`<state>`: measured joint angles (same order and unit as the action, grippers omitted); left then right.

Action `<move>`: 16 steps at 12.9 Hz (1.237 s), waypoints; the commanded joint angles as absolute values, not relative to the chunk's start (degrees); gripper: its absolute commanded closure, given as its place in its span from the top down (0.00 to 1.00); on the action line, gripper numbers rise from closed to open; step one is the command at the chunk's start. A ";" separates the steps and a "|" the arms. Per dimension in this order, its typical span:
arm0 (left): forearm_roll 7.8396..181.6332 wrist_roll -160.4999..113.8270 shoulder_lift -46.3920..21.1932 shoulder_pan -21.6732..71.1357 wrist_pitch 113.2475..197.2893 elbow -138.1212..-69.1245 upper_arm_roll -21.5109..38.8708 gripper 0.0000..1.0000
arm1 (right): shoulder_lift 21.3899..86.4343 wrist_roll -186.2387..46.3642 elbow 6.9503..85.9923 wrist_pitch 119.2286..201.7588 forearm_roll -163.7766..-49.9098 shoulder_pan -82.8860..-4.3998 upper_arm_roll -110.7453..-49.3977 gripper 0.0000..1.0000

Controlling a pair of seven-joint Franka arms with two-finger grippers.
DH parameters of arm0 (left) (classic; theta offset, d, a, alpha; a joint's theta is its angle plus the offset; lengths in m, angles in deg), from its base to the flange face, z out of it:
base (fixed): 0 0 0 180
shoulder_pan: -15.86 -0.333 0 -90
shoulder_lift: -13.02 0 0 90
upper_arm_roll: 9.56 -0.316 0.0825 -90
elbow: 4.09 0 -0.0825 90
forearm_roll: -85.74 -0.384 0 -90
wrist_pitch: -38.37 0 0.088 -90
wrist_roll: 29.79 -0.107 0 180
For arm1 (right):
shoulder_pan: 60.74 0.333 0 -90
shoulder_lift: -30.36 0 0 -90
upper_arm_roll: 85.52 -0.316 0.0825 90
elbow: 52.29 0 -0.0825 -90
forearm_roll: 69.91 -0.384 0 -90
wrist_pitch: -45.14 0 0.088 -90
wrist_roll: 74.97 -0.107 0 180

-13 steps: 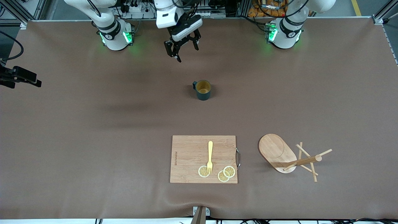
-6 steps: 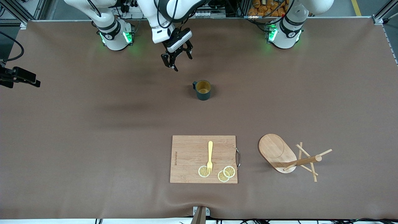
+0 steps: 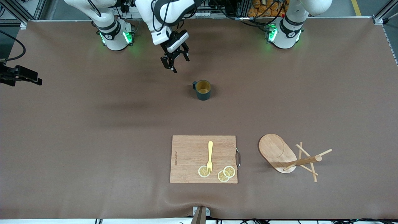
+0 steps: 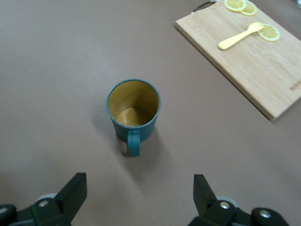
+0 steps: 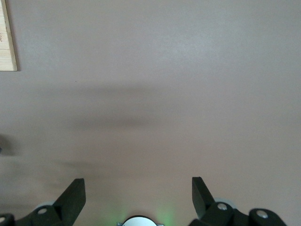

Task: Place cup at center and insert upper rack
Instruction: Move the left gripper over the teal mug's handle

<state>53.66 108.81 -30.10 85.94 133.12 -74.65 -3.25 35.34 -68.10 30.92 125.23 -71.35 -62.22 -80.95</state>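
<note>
The cup [image 3: 203,90] stands upright on the brown table [image 3: 93,140], about midway between the two arms' ends and nearer to the robots' bases than to the front camera. Its yellowish inside is open to view and its loop handle points toward the right arm's end. The left gripper [image 3: 172,62] hangs in the air over bare table close to the cup, on the side of the robots' bases and a little toward the right arm's end. In the left wrist view the left gripper [image 4: 140,186] has its fingers spread wide and holds nothing, with the cup [image 4: 134,110] clear of them, handle turned toward the camera. The upper rack [image 3: 279,152] lies tipped on its side near the front camera, toward the left arm's end, its oval base up on edge and its post and peg arms resting on the table. Just beside it, well apart from the cup, lies a cutting board [image 3: 189,155] bearing a yellow fork [image 3: 210,157] and lemon slices [image 3: 203,171]. The right gripper [image 5: 138,188] waits high over bare table, fingers also wide apart and empty.
</note>
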 commanded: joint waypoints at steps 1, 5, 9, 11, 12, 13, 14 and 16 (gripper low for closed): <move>52.43 114.51 -33.02 86.96 132.76 -72.82 -4.02 1.00 | 35.11 -68.73 30.51 124.85 -71.14 -61.36 -80.95 1.00; 52.35 120.93 -36.45 87.31 132.85 -72.82 -4.37 1.00 | 35.19 -68.64 28.41 124.85 -70.88 -59.25 -80.86 1.00; 52.35 124.37 -38.65 90.55 132.94 -72.73 -9.10 1.00 | 35.55 -68.73 27.52 125.29 -71.40 -58.98 -80.86 1.00; 52.35 124.29 -39.62 91.53 132.94 -72.82 -9.82 1.00 | 35.55 -68.90 27.52 125.03 -71.40 -58.90 -80.86 1.00; 52.35 124.29 -40.49 91.88 132.94 -72.73 -10.17 1.00 | 35.55 -69.08 27.52 124.94 -71.40 -58.90 -80.95 1.00; 52.26 124.02 -40.76 92.40 132.94 -72.82 -10.61 1.00 | 35.55 -68.99 27.52 124.94 -71.40 -58.81 -80.95 1.00; 51.30 123.85 -41.03 92.67 133.03 -72.82 -10.96 1.00 | 35.63 -68.99 27.60 124.94 -71.40 -58.81 -80.95 1.00; 49.45 123.58 -41.82 92.76 133.46 -72.73 -11.05 1.00 | 35.63 -69.08 27.69 124.68 -71.40 -58.81 -80.95 1.00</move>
<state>51.38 123.45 -40.23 91.90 133.22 -74.55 -9.96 35.40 -68.10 28.30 125.31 -71.36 -59.22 -81.12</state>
